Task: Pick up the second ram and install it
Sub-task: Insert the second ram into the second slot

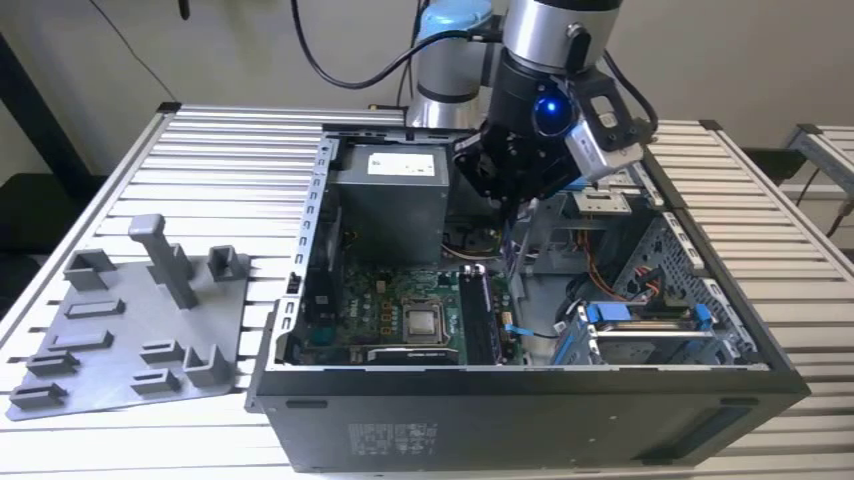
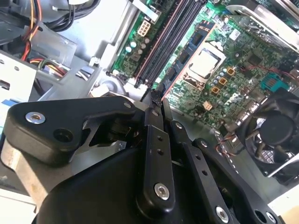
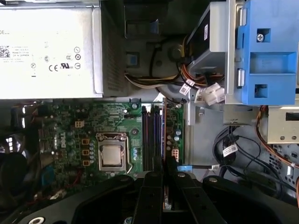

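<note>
My gripper hangs over the open computer case, shut on the second ram, which hangs edge-down below the fingers. In the second wrist view the gripper clamps one end of the ram, a dark blue board with black chips reaching out over the motherboard. The ram sits just above and beside the long dark memory slots, on the side away from the processor. In the first wrist view the gripper holds the ram edge-on, right beside the slots.
A grey power supply stands at the case's back. A blue drive cage and loose cables fill the exterior view's right. A black fan sits near the processor. A grey fixture plate with pegs lies on the slatted table.
</note>
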{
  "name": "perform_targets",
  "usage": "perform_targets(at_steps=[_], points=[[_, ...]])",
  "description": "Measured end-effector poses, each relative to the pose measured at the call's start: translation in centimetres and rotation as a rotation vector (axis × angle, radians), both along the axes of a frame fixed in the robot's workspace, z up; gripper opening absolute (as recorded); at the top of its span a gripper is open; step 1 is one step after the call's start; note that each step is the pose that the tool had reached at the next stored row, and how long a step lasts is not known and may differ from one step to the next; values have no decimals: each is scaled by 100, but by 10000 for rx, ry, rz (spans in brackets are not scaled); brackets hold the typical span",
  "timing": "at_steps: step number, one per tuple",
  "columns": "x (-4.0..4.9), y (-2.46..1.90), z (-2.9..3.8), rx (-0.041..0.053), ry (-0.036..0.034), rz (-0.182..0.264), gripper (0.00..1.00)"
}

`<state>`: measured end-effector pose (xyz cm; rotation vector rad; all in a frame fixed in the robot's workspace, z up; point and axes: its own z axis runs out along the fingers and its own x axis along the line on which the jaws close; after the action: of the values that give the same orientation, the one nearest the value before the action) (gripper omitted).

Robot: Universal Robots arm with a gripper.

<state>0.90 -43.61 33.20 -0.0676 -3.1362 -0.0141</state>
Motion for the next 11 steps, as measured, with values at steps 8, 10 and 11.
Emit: perform_targets(at_steps=[8,10,11], points=[[0,0,-133,-23,-8,-1,14],[0,0,-145,-33,-14,-1,14],[0,0,-146,-37,-14,-1,14]])
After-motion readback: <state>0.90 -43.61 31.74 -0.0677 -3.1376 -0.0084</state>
